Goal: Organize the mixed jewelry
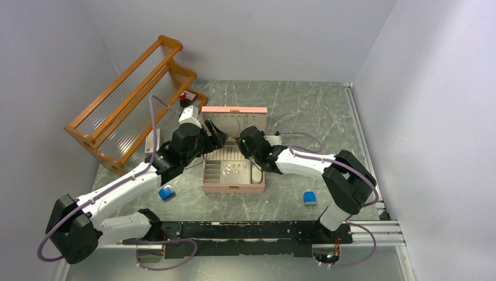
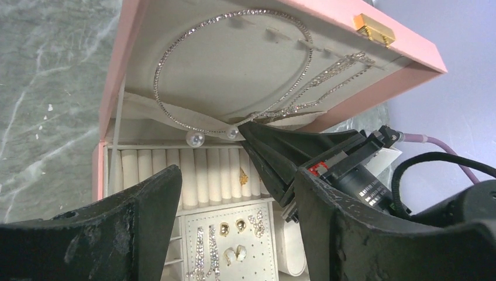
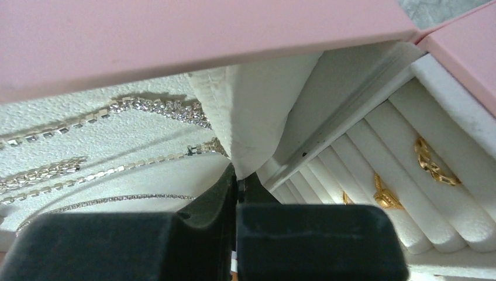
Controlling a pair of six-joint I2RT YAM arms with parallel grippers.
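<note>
Top: open pink box (image 1: 234, 182) sits mid-table (image 1: 304, 117), both arms reaching over it.

Left wrist: left gripper (image 2: 234, 193) spread wide, empty, by the open lid's left side. Sparkly hoop (image 2: 157, 76) lies in the lid.

Right wrist: right gripper (image 3: 236, 184) pinched shut on the white pocket flap (image 3: 251, 111) (lid lining). Gold rings (image 3: 433, 161) sit in the roll slots.

Plain pale walls (image 1: 263, 35) enclose a grey marbled table (image 1: 316, 105); an orange wooden rack (image 1: 126, 102) stands far left; light is even
</note>
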